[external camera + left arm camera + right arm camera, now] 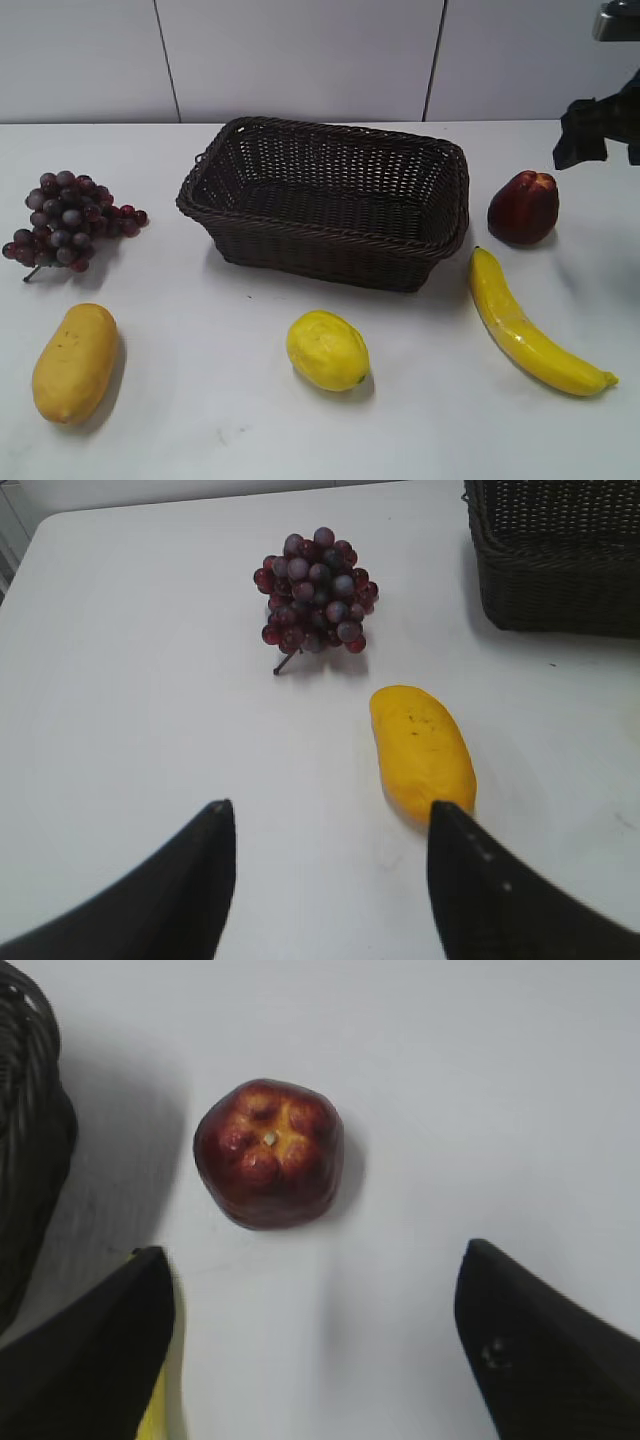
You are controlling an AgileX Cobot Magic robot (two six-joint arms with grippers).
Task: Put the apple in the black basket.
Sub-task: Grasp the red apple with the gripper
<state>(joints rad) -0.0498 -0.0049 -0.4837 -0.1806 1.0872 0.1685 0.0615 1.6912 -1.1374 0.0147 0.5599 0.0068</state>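
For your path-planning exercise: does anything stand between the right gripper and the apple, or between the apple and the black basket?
Nothing visible. The open right gripper hovers above the apple; bare table separates it from the black basket.

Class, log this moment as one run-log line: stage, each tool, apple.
stage: approach | right tool: open above apple | left tool: open, idle | apple: on table, outside black basket

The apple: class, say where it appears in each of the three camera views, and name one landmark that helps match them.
Exterior view: apple at right, beside the black basket, above the banana.
Left wrist view: not in it.
Right wrist view: apple left of centre, on the table.
Shared landmark: the black basket, in all three.
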